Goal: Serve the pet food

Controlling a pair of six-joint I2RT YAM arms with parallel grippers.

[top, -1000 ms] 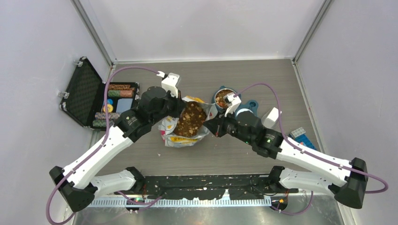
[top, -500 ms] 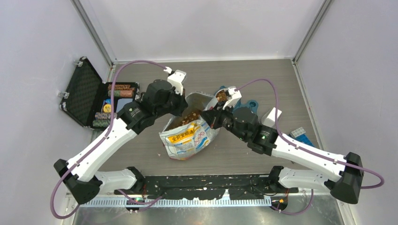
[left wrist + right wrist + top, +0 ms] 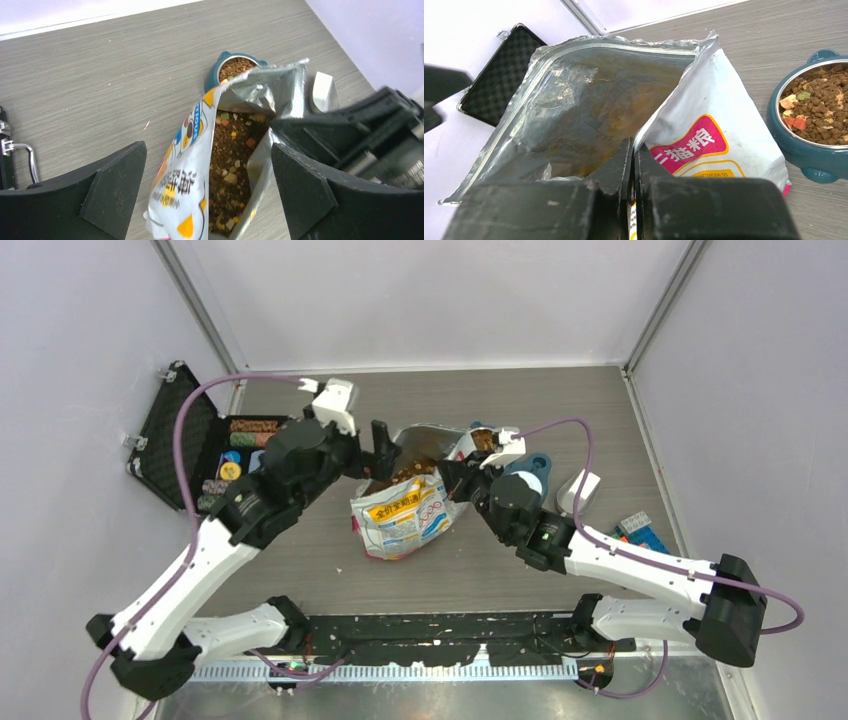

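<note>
The pet food bag (image 3: 402, 518), white with yellow and pink print, stands on the table with its silver-lined mouth (image 3: 589, 95) open. Brown pet food (image 3: 234, 165) fills it, and more pet food (image 3: 821, 97) lies in a teal bowl (image 3: 478, 441) just behind. My right gripper (image 3: 633, 157) is shut on the bag's right rim (image 3: 452, 472). My left gripper (image 3: 207, 192) is open wide, with both its fingers (image 3: 115, 185) at the left of the bag and apart from it. It hangs at the bag's left rim (image 3: 385, 458).
An open black case (image 3: 175, 435) with stacked chips sits at the far left. A second teal dish (image 3: 532, 464), a white object (image 3: 578, 490) and a blue box (image 3: 640, 531) lie right of the bag. The right arm (image 3: 360, 132) crowds the bag's right side.
My left gripper has let go of the bag's rim, opened wide and risen a little. The bag has tipped from standing upright to leaning back, still held by the right gripper.
</note>
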